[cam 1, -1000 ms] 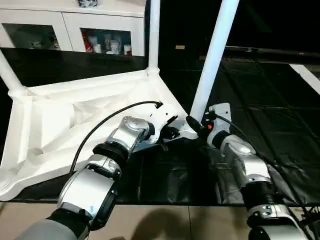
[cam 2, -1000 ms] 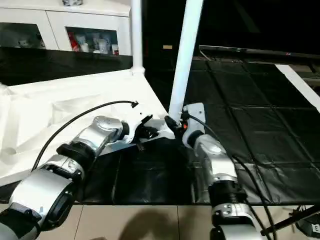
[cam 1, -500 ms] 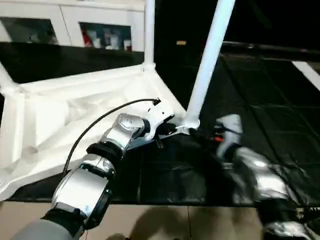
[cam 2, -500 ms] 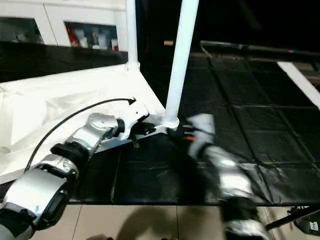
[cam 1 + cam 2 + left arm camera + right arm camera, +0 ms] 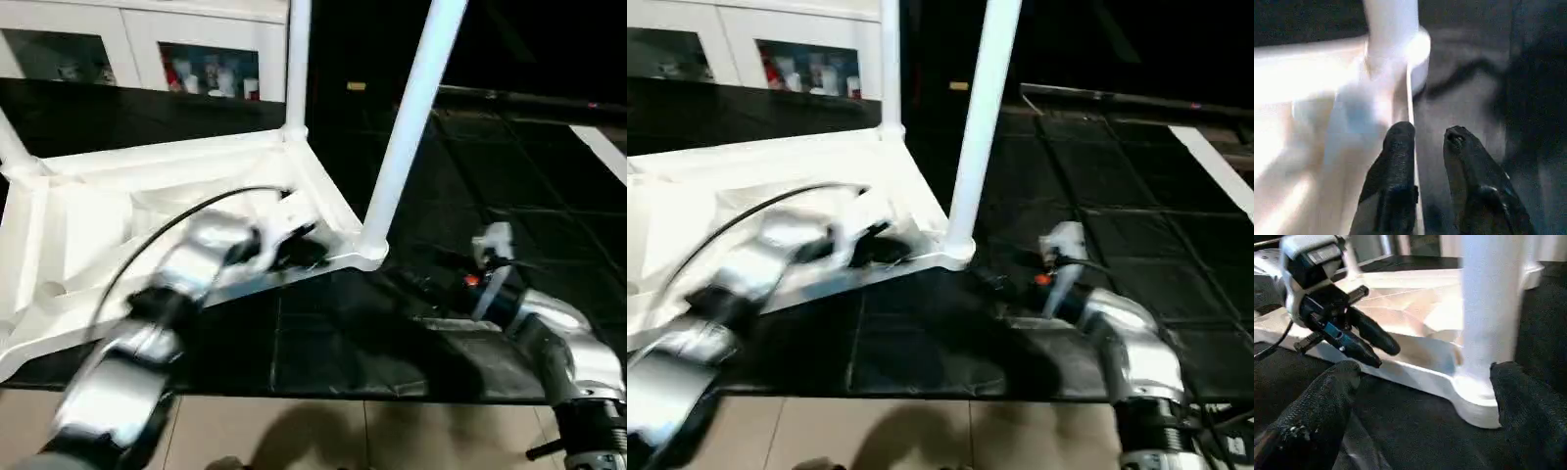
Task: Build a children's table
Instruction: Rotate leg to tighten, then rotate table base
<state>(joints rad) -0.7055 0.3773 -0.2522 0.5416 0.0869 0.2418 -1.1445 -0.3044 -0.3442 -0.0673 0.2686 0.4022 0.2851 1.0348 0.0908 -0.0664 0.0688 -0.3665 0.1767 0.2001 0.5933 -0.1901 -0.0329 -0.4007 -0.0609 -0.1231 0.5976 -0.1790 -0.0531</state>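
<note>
Nearest the camera, tan floor tiles (image 5: 294, 431) run along the bottom edge, with black sheeting (image 5: 460, 206) beyond them under the work.

Right gripper (image 5: 1420, 396): fingers spread wide apart, nothing between them. From the head views it hangs over the black sheeting just to the right of the table's near corner, apart from it. From its own wrist camera the two black fingers (image 5: 1317, 406) frame the corner socket and the foot of the leg without touching either.

Left gripper (image 5: 1427, 139): on the table's near edge, just left of the corner socket. In the left wrist view one finger (image 5: 1396, 152) lies on the white side of the thin rim and the other on the dark side, so the pair straddles the rim with a small gap. Firm clamping cannot be told; the arm is blurred in the head views.

Table top (image 5: 88, 235): upside down on the sheeting, ribbed underside facing up, lying left of centre.

Near-right leg (image 5: 407, 117): seated in the corner socket (image 5: 367, 257), rising and leaning slightly right. A second leg (image 5: 297, 59) stands upright at the far corner. A third (image 5: 12, 147) shows at the far left corner.

Farthest back, a white cabinet (image 5: 147, 49) with glass doors.
</note>
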